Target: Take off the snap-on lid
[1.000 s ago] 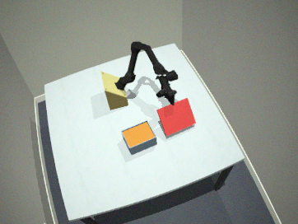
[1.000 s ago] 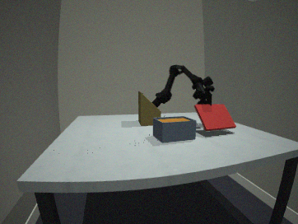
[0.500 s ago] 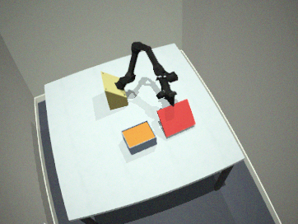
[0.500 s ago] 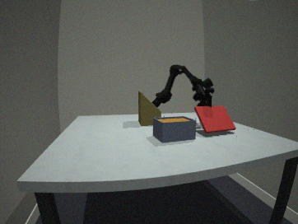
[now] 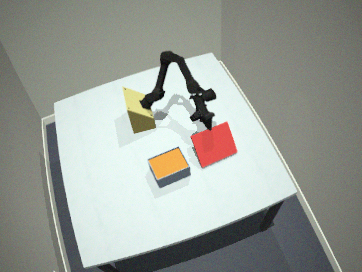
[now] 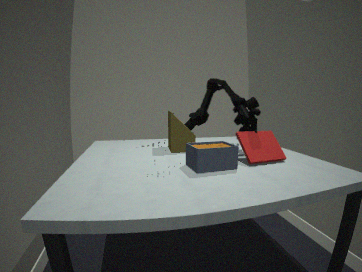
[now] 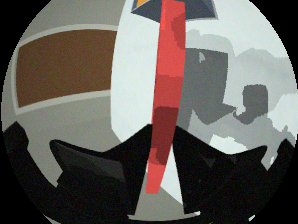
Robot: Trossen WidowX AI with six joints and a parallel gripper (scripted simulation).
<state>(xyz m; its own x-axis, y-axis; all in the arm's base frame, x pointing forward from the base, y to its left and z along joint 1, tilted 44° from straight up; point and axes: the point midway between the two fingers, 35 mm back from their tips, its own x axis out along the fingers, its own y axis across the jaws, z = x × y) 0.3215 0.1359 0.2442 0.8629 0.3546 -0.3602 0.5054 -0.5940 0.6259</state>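
The storage box [image 5: 169, 168] [image 6: 211, 157] is dark blue-grey with an open top showing an orange inside. It stands near the middle of the table. The red lid [image 5: 214, 144] [image 6: 260, 147] [image 7: 166, 90] is off the box, to its right. My gripper [image 5: 205, 123] [image 6: 246, 129] [image 7: 161, 129] is shut on the lid's far edge and holds it tilted, with its low edge close to the table. In the wrist view the lid shows edge-on as a red strip between the fingers.
A tan wedge-shaped block [image 5: 136, 114] [image 6: 178, 133] stands behind the box near the arm's base. The table [image 5: 100, 200] [image 6: 125, 190] has edges on all sides, with floor below.
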